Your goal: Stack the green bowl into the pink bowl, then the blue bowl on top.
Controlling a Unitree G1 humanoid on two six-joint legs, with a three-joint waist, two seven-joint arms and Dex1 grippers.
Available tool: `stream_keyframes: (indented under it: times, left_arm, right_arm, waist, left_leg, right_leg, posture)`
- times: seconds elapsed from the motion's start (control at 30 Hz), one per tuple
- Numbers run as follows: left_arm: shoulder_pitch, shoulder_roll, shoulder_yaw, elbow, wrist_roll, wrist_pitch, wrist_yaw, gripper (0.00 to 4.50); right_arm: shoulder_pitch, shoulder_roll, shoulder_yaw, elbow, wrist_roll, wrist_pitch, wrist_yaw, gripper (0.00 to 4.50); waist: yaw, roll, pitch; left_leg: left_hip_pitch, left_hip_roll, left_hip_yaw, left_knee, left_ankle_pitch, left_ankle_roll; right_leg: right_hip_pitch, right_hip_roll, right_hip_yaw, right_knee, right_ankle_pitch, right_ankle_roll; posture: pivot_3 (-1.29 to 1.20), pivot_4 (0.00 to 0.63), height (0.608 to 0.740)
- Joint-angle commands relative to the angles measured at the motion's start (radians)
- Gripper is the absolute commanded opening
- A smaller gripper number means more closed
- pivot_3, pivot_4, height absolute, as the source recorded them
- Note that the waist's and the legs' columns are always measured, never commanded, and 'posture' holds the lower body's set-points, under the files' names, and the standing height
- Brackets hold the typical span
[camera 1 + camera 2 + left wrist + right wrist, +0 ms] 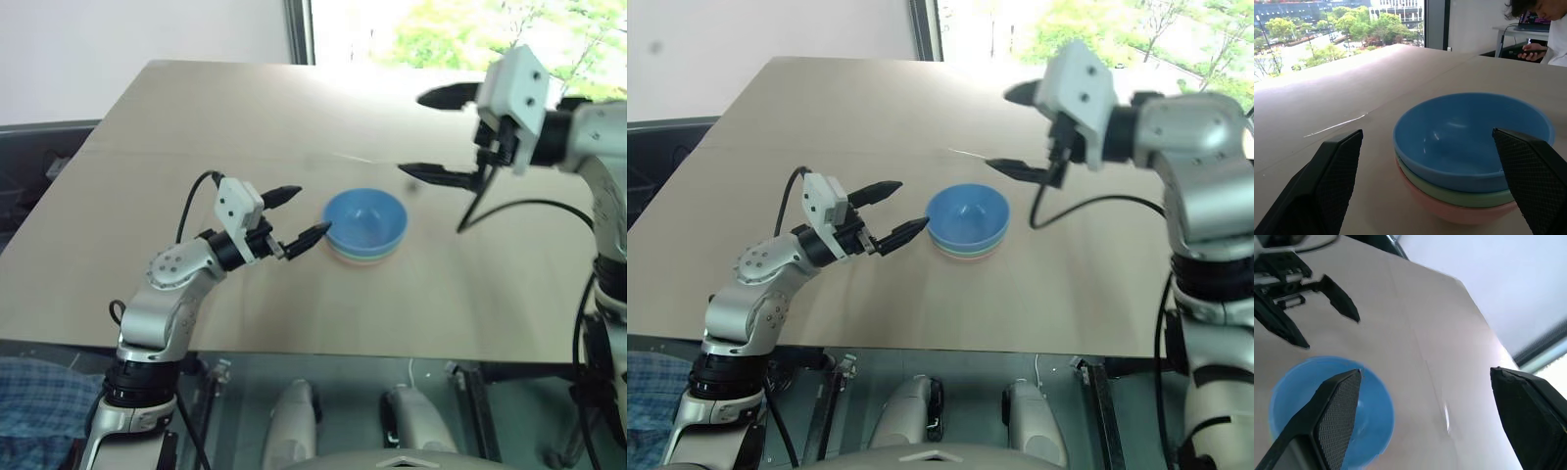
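a: how is the right gripper (427, 133) seen?
b: it is held in the air above the table (176, 127), off to the right of the bowls, its two black fingers spread wide apart with nothing between them.
a: and the left gripper (299, 213)?
b: it is held low over the table just to the left of the stack, its fingers likewise spread apart and empty, pointed toward the bowls without touching them.
a: where are the bowls found?
b: the blue bowl (1471, 139) is seated on top, nested in the green bowl (1459, 195), which is nested in the pink bowl (1449, 211). the stack is set upright near the middle of the table.
a: anything else?
b: a person (1547, 29) is seen at a desk in the background of the left wrist view.
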Motion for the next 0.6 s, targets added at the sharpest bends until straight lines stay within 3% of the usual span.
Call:
stream_keyframes:
  times: [0.03,0.3,0.4,0.6]
  left_arm:
    - [-0.011,-0.008,-0.003,-0.004,0.003,-0.001,0.005,4.50]
    - [0.015,-0.013,-0.009,0.030,0.042,-0.030,0.004,4.50]
    - [0.038,-0.011,-0.006,0.045,0.063,-0.062,-0.005,4.50]
    - [0.094,0.005,0.012,0.033,0.083,-0.090,-0.002,4.50]
  right_arm:
    - [0.189,0.060,-0.212,-0.107,0.075,0.064,-0.142,4.42]
    - [0.700,0.105,-0.385,-0.098,0.142,-0.269,-0.101,4.42]
    - [0.808,0.114,-0.382,-0.076,0.154,-0.428,-0.048,4.42]
    - [0.932,0.117,-0.362,-0.047,0.190,-0.551,-0.007,4.42]
  waist:
    - [0.001,0.000,0.000]
    - [-0.001,0.000,0.000]
    - [-0.016,0.000,-0.001]
    - [-0.023,0.000,-0.001]
  left_leg:
    - [0.000,0.000,0.000,0.000,0.000,0.000]
    - [0.000,-0.001,-0.002,-0.001,0.000,0.000]
    - [0.002,-0.001,-0.003,0.000,0.000,0.000]
    - [0.004,-0.001,-0.003,0.000,0.000,0.000]
  right_leg:
    - [0.000,0.000,0.000,0.000,0.000,0.000]
    - [0.002,0.000,-0.001,-0.001,0.000,0.001]
    - [0.002,0.001,0.000,0.000,0.000,0.001]
    - [0.005,0.001,-0.001,0.000,0.000,0.001]
  posture:
    - [0.00,0.150,0.740]
    - [0.00,0.150,0.740]
    - [0.00,0.150,0.740]
    - [0.00,0.150,0.740]
